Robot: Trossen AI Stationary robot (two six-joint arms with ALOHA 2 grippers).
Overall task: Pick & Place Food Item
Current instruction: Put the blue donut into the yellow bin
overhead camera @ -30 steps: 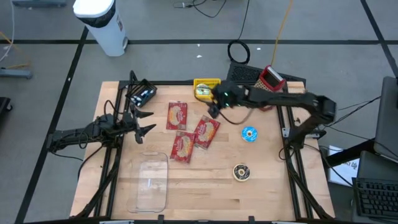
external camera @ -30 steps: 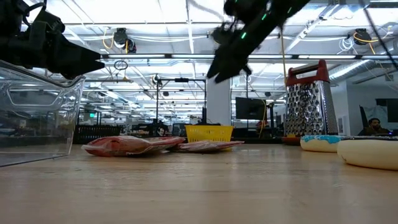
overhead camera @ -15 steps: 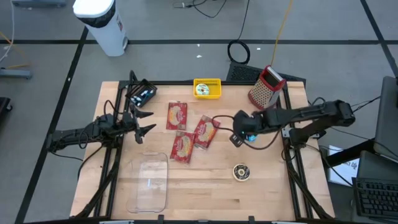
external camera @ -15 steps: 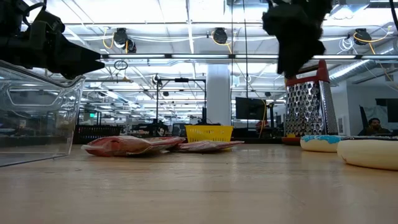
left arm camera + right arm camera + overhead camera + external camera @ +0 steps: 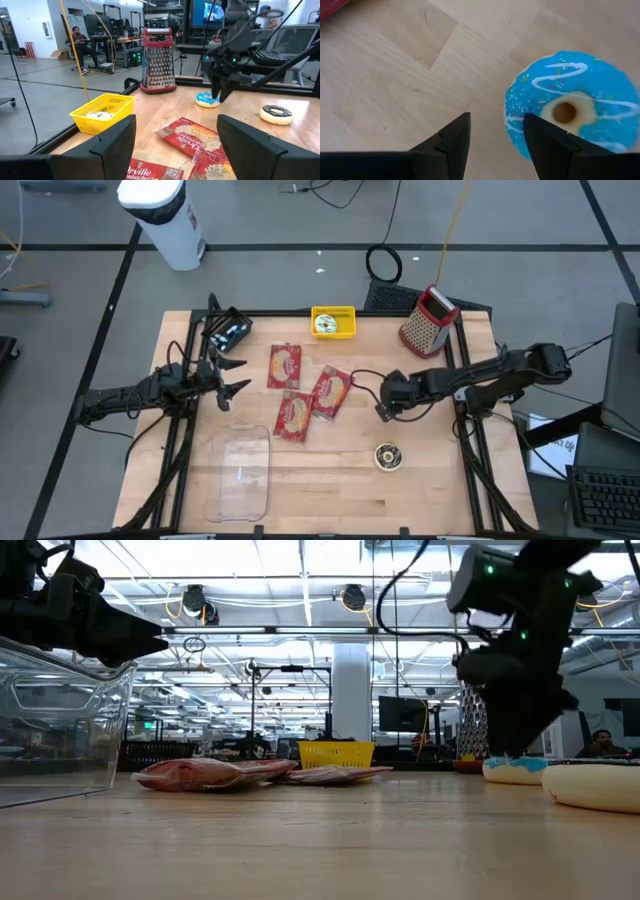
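Note:
A blue-iced donut (image 5: 575,112) with white drizzle lies flat on the wooden table, right of centre; the left wrist view also shows this donut (image 5: 207,99). My right gripper (image 5: 492,135) hangs open just above the table, pointing steeply down. Its fingertips are beside the donut's edge and do not touch it. In the high view my right gripper (image 5: 383,410) covers the donut. My left gripper (image 5: 240,377) waits open and level at the table's left side. Three red popcorn bags (image 5: 292,417) lie flat at the centre.
A chocolate-iced donut (image 5: 388,457) lies near the front, right of centre. A yellow basket (image 5: 333,322) and a metal grater (image 5: 428,320) stand at the far edge. A clear plastic container (image 5: 243,473) sits at the front left. Bare wood lies between the bags and the donuts.
My right gripper has swung from beside the yellow basket toward the table's right and near edges. It has sunk low over the blue donut, tipping to point steeply down and rolling about its own axis. The donut and bags have stayed put.

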